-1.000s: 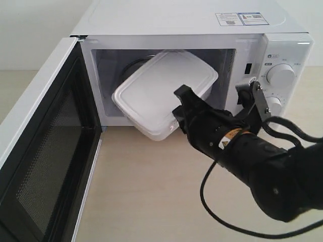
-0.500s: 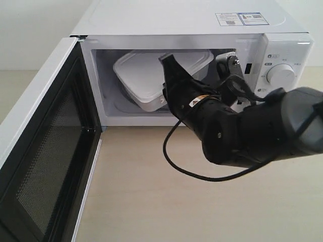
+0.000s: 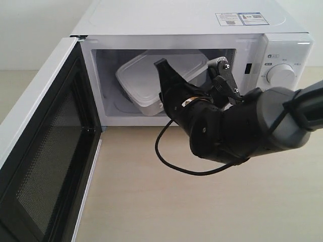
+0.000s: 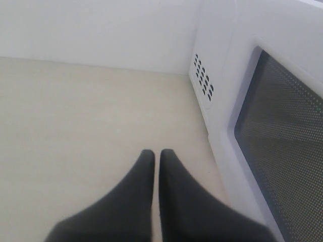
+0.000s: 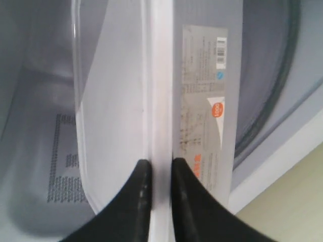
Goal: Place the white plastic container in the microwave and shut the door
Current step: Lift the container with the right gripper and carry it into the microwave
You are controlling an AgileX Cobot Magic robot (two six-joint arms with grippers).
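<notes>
The white plastic container point(image 3: 146, 80) sits tilted inside the cavity of the white microwave point(image 3: 181, 20), its near corner low by the cavity floor. My right gripper point(image 3: 162, 101) reaches into the opening and is shut on the container's rim point(image 5: 161, 101); the jaws pinch the lid edge, with the red-and-white label point(image 5: 202, 106) beside one finger. The door point(image 3: 40, 151) stands wide open at the left, mesh inner face showing. My left gripper point(image 4: 156, 154) hangs shut and empty above the tabletop, next to the door's mesh window point(image 4: 287, 151).
The glass turntable's rim point(image 5: 282, 85) curves behind the container. Two round knobs point(image 3: 280, 74) are on the microwave's right panel. A black cable point(image 3: 171, 164) loops from the right arm over the beige table point(image 3: 176, 212).
The right gripper carried the container from outside the opening into the cavity. Over the last half second it moved at a level height, the container tilting a little further in.
</notes>
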